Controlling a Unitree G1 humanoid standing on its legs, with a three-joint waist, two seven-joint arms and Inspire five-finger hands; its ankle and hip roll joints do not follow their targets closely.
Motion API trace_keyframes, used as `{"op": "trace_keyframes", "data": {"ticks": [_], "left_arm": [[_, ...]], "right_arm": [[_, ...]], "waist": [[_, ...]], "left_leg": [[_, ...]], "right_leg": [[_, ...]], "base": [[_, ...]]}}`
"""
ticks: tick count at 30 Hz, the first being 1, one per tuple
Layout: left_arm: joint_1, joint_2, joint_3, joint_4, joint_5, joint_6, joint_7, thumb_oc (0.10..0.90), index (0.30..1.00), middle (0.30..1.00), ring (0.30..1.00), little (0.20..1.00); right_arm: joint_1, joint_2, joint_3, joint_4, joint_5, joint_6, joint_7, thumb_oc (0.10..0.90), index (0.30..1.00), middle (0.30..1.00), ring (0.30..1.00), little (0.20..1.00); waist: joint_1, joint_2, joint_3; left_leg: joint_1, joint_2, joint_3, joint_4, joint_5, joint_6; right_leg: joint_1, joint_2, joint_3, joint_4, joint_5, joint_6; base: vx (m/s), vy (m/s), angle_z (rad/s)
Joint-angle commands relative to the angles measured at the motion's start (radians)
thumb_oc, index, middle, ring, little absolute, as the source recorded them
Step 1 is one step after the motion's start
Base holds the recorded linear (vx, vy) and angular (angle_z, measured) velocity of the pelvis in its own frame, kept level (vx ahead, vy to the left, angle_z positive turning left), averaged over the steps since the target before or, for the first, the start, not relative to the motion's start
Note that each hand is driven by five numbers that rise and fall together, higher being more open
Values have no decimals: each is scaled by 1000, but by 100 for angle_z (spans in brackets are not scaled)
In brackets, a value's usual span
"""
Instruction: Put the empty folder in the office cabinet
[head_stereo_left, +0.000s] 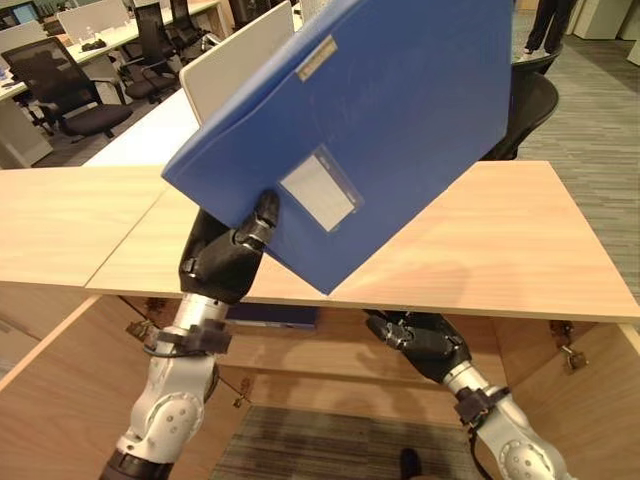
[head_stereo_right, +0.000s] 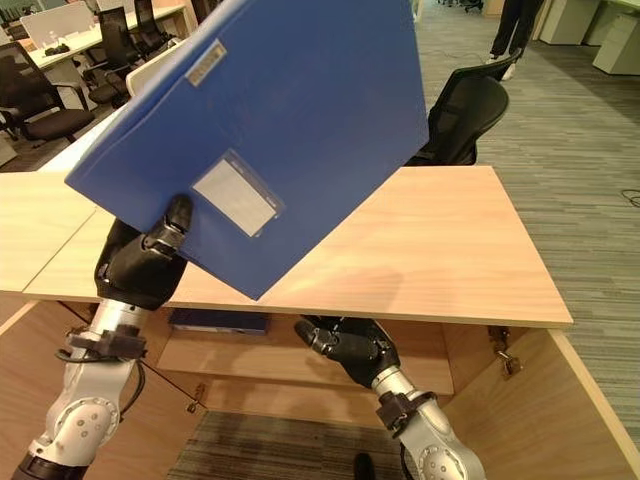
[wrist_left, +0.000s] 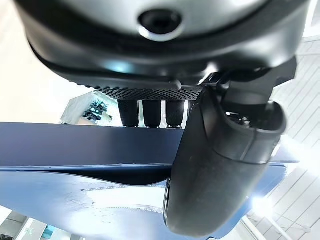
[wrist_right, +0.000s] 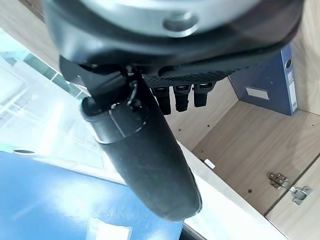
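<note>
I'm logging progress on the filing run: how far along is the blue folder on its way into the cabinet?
Done: the left hand is curled on the blue folder, holding it tilted above the wooden cabinet top, and the cabinet stands open. In hand: the right hand sits empty below the top's front edge. Left: lowering the folder into the compartment, where another blue folder already lies flat, and letting go.

Standing open below: wooden cabinet (head_stereo_right: 420, 260), its flat top lying bare. Inside, shelf (head_stereo_right: 300, 365) carrying one dark blue binder (head_stereo_right: 218, 320) lying flat at its left end. Showing beneath: grey carpet (head_stereo_right: 270, 445).
</note>
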Motion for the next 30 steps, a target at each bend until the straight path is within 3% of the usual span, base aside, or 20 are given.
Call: {"op": "trace_keyframes", "data": {"ticks": [1,9,10,13,14,16,19,23,30], "left_arm": [[-99,11,83,-50,9,-79,-45,400,300,300,300,300],[-77,2,98,-34,25,-75,-60,400,300,300,300,300],[-82,7,100,-26,34,-67,-76,400,300,300,300,300],[-117,16,92,-22,64,-62,-70,400,300,300,300,300],[-117,16,92,-22,64,-62,-70,400,300,300,300,300],[-130,-5,81,-20,88,-58,-69,400,300,300,300,300],[-132,-23,71,-24,115,-50,-67,400,300,300,300,300],[-127,-45,81,-15,116,-50,-56,400,300,300,300,300],[-133,-51,81,-15,123,-55,-45,400,300,300,300,300]], "right_arm": [[-191,56,-148,-202,83,-199,36,800,900,900,900,900],[-160,15,-149,-167,13,-163,39,800,900,900,900,900],[-109,-39,-116,-55,-146,-93,41,800,900,900,900,900],[-97,-74,-73,103,-394,-48,23,800,900,900,900,900],[-97,-73,-73,104,-394,-49,23,800,900,900,900,900],[-92,-57,-41,265,-564,-39,-11,800,900,900,900,900],[-84,24,-31,415,-605,-35,-40,800,900,900,900,900],[-69,115,-43,495,-554,-41,-59,800,900,900,900,900],[-60,161,-66,510,-514,-50,-73,800,900,900,900,900]], "waist": [[-2,-34,-59],[0,-45,-61],[2,-51,-61],[7,-55,-56],[6,-56,-55],[12,-56,-52],[19,-57,-47],[25,-60,-44],[19,-62,-27]], "left_leg": [[6,-2,-3,-3,-73,-21],[4,-4,-2,-3,-73,-19],[2,-5,-6,-3,-73,-19],[-3,-8,-11,-3,-72,-18],[-3,-8,-11,-3,-72,-18],[-8,-10,-16,-3,-71,-16],[-12,-14,-23,-3,-71,-12],[-18,-22,-23,-3,-73,-7],[-21,-29,-8,-3,-87,1]], "right_leg": [[121,-92,-3,70,-195,90],[117,-96,-5,72,-191,92],[118,-99,-12,74,-190,95],[115,-102,-16,75,-188,96],[116,-102,-17,75,-188,96],[113,-103,-24,75,-187,98],[113,-107,-29,78,-186,100],[105,-114,-33,88,-183,104],[70,-125,-42,129,-178,118]], "base": [[0,0,0],[-2,3,-2],[0,0,0],[-12,7,4],[-10,7,5],[0,0,0],[0,0,0],[4,8,0],[-31,31,0]]}}
